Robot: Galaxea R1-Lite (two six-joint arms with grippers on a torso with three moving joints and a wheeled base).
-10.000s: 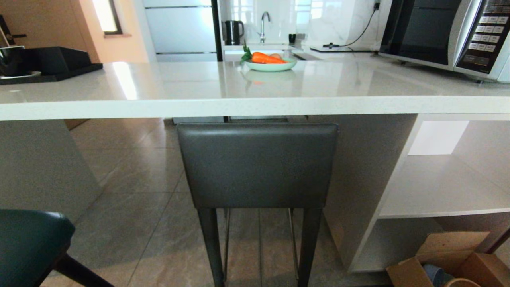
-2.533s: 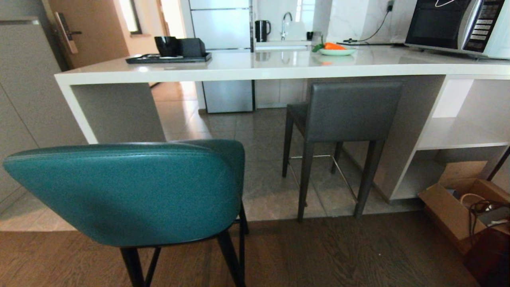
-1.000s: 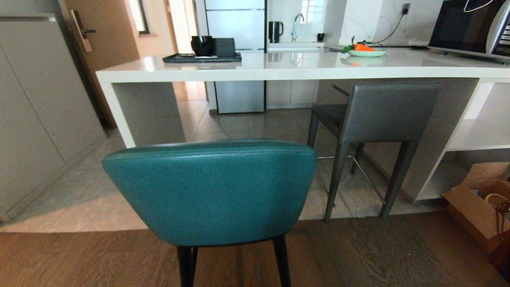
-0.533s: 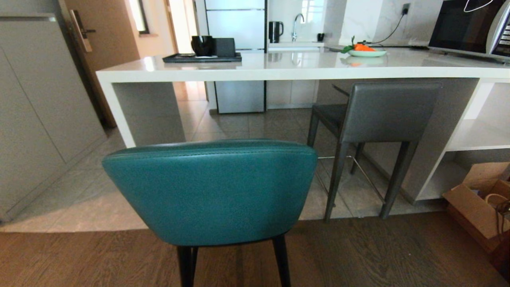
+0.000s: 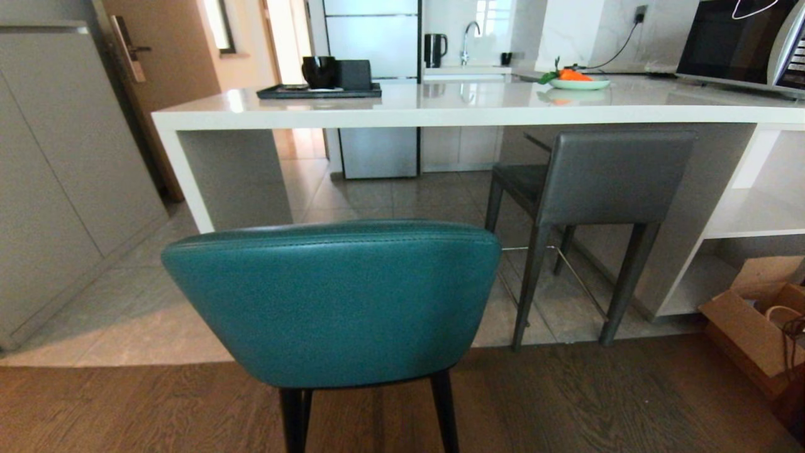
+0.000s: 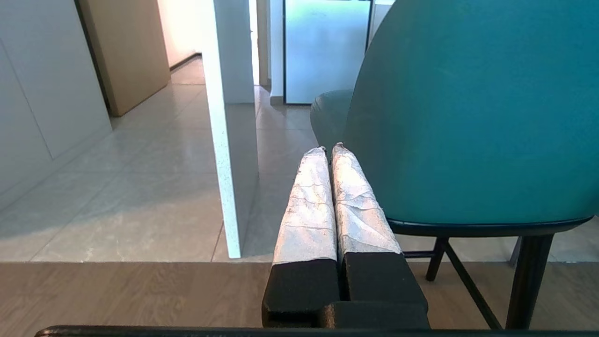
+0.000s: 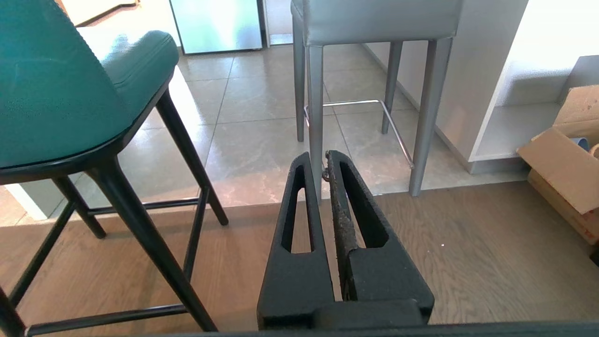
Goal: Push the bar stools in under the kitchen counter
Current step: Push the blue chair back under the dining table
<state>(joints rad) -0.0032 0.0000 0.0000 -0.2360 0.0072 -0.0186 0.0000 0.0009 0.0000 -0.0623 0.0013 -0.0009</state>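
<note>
The teal bar stool stands right in front of me on the wood floor, its rounded back towards me, short of the kitchen counter. The dark grey bar stool stands further right, its seat under the counter top and its back just outside the edge. My left gripper is shut and empty, its wrapped tips near the left edge of the teal back, by the counter's side panel. My right gripper is shut and empty, low, between the teal stool and the grey stool.
An open cardboard box sits on the floor at the right, below white shelves. On the counter are a black tray, a bowl with a carrot and a microwave. Grey cabinets line the left.
Since ten seconds ago my view has backed away from the grey stool and shifted left to face the teal stool's back. Over the last second nothing has visibly moved.
</note>
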